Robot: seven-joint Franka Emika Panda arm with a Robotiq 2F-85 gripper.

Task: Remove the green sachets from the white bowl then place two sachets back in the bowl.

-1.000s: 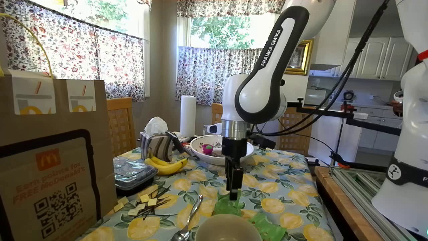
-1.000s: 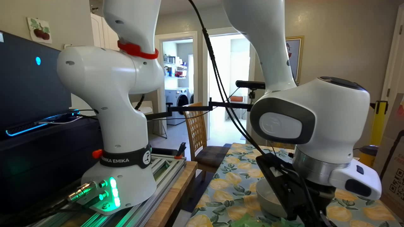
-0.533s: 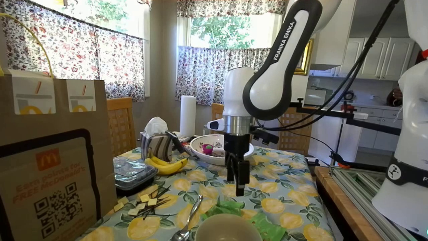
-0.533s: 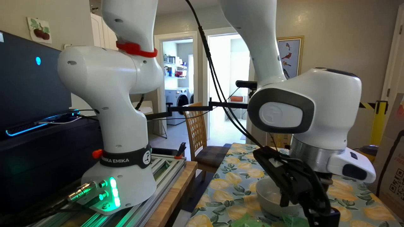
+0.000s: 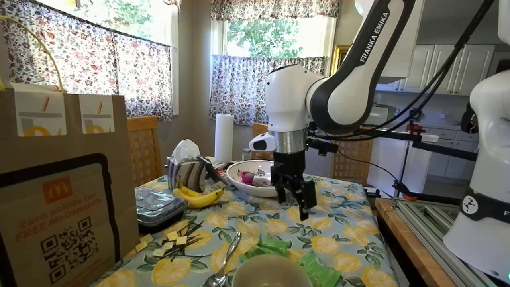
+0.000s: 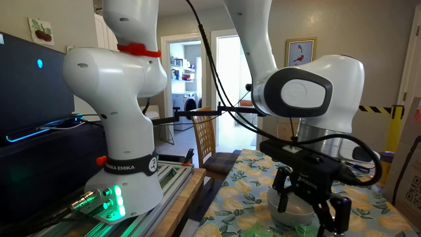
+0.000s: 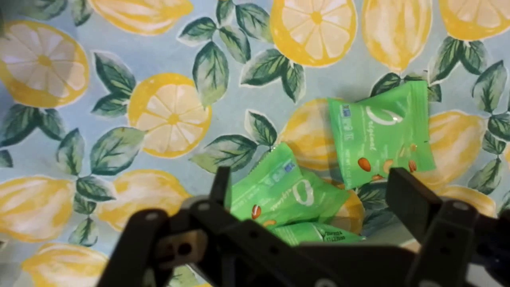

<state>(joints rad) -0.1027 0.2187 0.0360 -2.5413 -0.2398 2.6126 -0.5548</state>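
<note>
gripper (image 7: 311, 181), jaws spread, hangs apart from white bowl's rim (image 5: 272, 257) and green sachets (image 7: 383, 137).

An exterior view faces curtained windows (image 5: 263, 38); an exterior view faces doorways (image 6: 232, 65); both share Franka arm (image 5: 350, 103), desk (image 5: 354, 239); wrist view looks down, close over green sachets (image 7: 380, 137).

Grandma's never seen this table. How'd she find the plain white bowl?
In an exterior view, find the lemon-print tablecloth. At the picture's bottom, green sachets lie beside the white bowl. Unlike the wide bowl farther back, it shows no pattern inside.
</note>
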